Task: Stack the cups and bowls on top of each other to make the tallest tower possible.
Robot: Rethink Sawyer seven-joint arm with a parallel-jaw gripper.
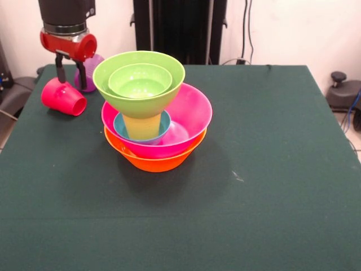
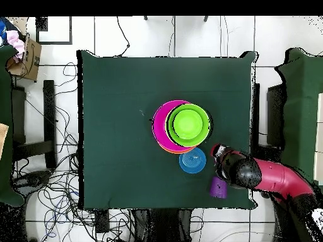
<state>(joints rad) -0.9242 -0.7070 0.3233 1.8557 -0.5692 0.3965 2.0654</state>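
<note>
While the red and black arm [image 1: 66,25] comes down at the upper left of the front view, its wrist stands roughly vertical over the table's far corner, with a red collar above two black fingers.

- Gripper [image 1: 69,76]: fingers hang spread apart. The left-hand finger in the front view meets the rim of the red translucent plastic cup [image 1: 62,97], which lies tilted on its side with its mouth toward the gripper. Whether the fingers actually pinch that rim cannot be told.
- Purple translucent plastic cup [image 1: 91,72]: just behind the gripper, partly hidden by it. Overhead it shows as a small purple shape [image 2: 218,187] near the table's edge beside the arm [image 2: 265,176].
- Tower [image 1: 153,113], mid-table: large orange glossy plastic bowl [image 1: 155,160] at the bottom, large pink bowl [image 1: 189,121] nested in it, a small blue bowl [image 1: 141,132] inside the pink one, a yellow translucent cup [image 1: 141,125] standing in the blue bowl, a medium green bowl [image 1: 113,76] resting on the cup, and a small green bowl [image 1: 140,80] inside that.
- Overhead, the green bowls [image 2: 188,125] sit off-centre over the pink bowl [image 2: 161,123].
- A further blue bowl [image 2: 192,161] appears in the overhead view just beside the tower, between it and the arm.
- Dark green table [image 1: 271,169]: carries all items.
</note>
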